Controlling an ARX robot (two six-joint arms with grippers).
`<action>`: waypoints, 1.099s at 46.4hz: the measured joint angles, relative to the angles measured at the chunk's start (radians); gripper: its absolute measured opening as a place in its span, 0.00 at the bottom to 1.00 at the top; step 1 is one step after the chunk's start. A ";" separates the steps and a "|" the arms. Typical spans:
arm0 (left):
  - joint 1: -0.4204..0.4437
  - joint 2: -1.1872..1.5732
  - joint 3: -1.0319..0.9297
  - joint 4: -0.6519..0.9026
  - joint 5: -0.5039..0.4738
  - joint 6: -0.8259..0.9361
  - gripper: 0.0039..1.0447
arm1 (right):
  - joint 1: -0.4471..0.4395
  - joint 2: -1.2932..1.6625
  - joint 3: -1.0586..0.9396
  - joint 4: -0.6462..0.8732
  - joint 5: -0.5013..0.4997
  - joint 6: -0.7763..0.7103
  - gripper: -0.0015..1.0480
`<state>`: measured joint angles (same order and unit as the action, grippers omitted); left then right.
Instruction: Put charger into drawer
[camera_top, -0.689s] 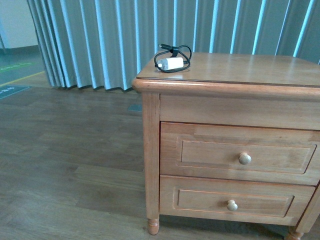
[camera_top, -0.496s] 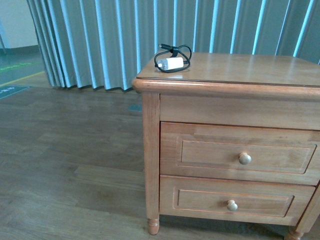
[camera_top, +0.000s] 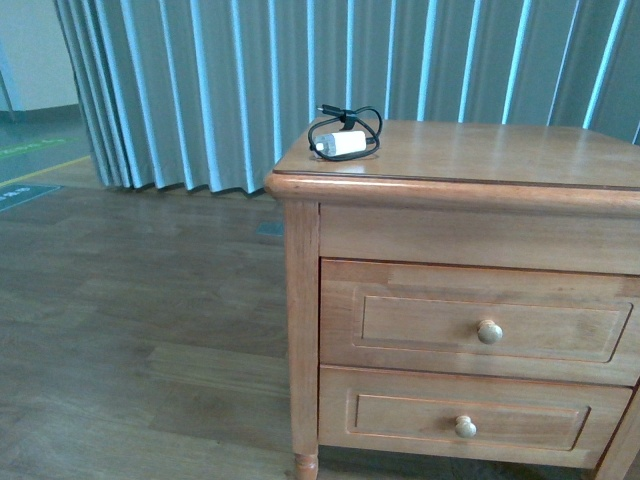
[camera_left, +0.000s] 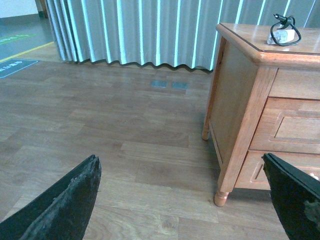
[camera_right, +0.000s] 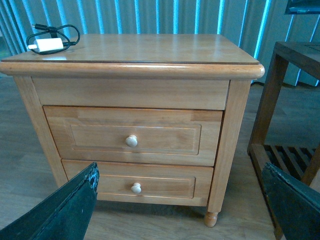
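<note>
The charger (camera_top: 346, 143), a small white block with a looped black cable, lies on the far left corner of the brown cabinet top (camera_top: 480, 150); it shows too in the left wrist view as the charger (camera_left: 284, 35) and in the right wrist view as the charger (camera_right: 49, 45). The drawer (camera_top: 480, 322), the upper one with a round pale knob (camera_top: 489, 331), is closed; the drawer (camera_right: 132, 136) fills the middle of the right wrist view. My left gripper (camera_left: 182, 200) is open over the floor, left of the cabinet. My right gripper (camera_right: 180, 200) is open in front of the cabinet. Neither arm shows in the front view.
A shallower lower drawer (camera_top: 466, 421) sits closed under the upper one. Blue-grey curtains (camera_top: 250, 80) hang behind the cabinet. A dark wooden slatted stand (camera_right: 290, 105) is close to the cabinet's right side. Wood-plank floor (camera_top: 130, 300) stretches to the left.
The front view has shifted: the cabinet and charger sit slightly lower in the picture. Both drawers stay closed and the charger has not moved on the top.
</note>
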<state>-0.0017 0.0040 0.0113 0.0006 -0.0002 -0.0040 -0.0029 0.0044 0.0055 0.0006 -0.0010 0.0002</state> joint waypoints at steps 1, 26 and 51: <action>0.000 0.000 0.000 0.000 0.000 0.000 0.94 | 0.000 0.000 0.000 0.000 0.000 0.000 0.92; 0.000 0.000 0.000 0.000 0.000 0.000 0.94 | -0.041 0.025 0.003 -0.003 -0.150 -0.031 0.92; 0.000 0.000 0.000 0.000 0.000 0.000 0.94 | 0.270 0.911 0.087 0.573 -0.010 -0.196 0.92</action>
<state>-0.0017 0.0040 0.0113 0.0006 -0.0002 -0.0044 0.2668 0.9157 0.0925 0.5735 -0.0109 -0.1959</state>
